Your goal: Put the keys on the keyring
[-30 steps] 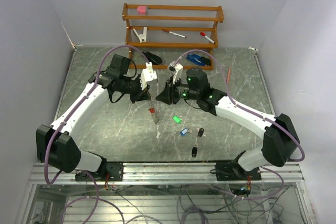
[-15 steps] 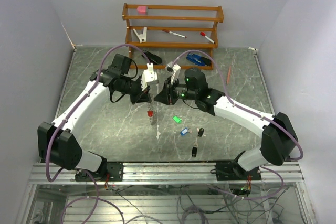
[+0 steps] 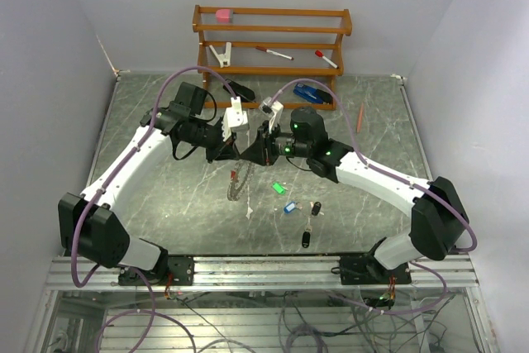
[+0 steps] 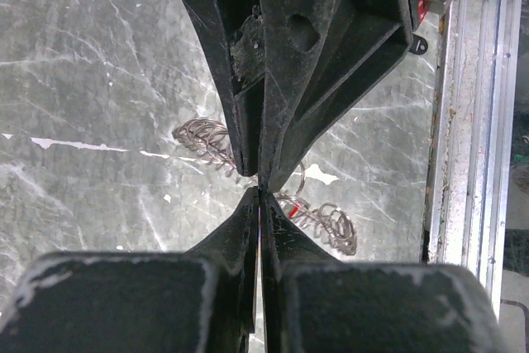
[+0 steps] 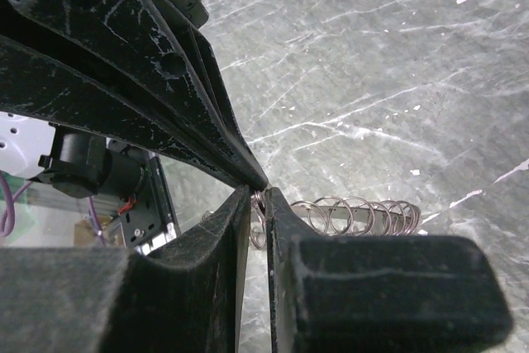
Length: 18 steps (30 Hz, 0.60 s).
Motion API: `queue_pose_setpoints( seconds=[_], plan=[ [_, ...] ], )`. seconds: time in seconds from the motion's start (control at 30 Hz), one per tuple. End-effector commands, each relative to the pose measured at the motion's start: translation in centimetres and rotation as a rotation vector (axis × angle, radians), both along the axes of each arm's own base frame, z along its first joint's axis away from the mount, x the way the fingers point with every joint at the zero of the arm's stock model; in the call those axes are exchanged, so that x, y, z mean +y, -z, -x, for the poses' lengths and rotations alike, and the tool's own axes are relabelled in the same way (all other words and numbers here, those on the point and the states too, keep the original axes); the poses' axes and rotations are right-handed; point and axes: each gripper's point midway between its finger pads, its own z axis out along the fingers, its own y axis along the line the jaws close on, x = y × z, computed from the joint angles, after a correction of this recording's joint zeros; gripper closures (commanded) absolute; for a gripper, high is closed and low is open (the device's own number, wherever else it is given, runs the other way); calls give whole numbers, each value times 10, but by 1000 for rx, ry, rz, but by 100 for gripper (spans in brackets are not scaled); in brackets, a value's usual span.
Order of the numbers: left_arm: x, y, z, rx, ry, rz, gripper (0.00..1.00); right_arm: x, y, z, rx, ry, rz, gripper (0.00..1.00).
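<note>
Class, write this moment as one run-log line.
left gripper: shut on keyring | right gripper: shut on keyring | keys: on table, unthreaded

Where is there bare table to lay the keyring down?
The near-left table between the left arm and the keyring is bare; so is the right side between the orange pen and right arm. Crowded: the keys scattered near centre-right.

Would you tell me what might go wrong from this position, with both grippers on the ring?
1. The left gripper and right gripper pinch the keyring at nearly one spot, their ends almost touching; a small misalignment could knock them together or twist the ring free.
2. The keys lie on the table while both grippers are occupied; letting go to fetch one leaves the dangling ring on a single thin pinch, which may slip.
</note>
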Motion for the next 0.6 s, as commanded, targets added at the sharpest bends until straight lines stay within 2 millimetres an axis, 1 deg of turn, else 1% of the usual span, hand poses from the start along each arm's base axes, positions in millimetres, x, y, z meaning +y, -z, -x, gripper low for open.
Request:
queue_pose_setpoints(
  seconds=[0.0,0.27,0.43,0.5,0.57],
  plan=[
    [-11,-26,3,-28,43,72,93,3,0,3,-6,-16,-16,87],
    [-11,-38,4,-44,55,76,93,1,6,7,7,-23,-14,89],
    [-11,-38,5,-38,59,76,93,-1,6,10,14,-24,-15,89],
    [-11,-38,6,-33,62,79,93,0,5,10,11,-25,-15,93],
    [-12,-37,6,-31,62,82,93,0,4,10,10,-26,-19,100]
  ],
)
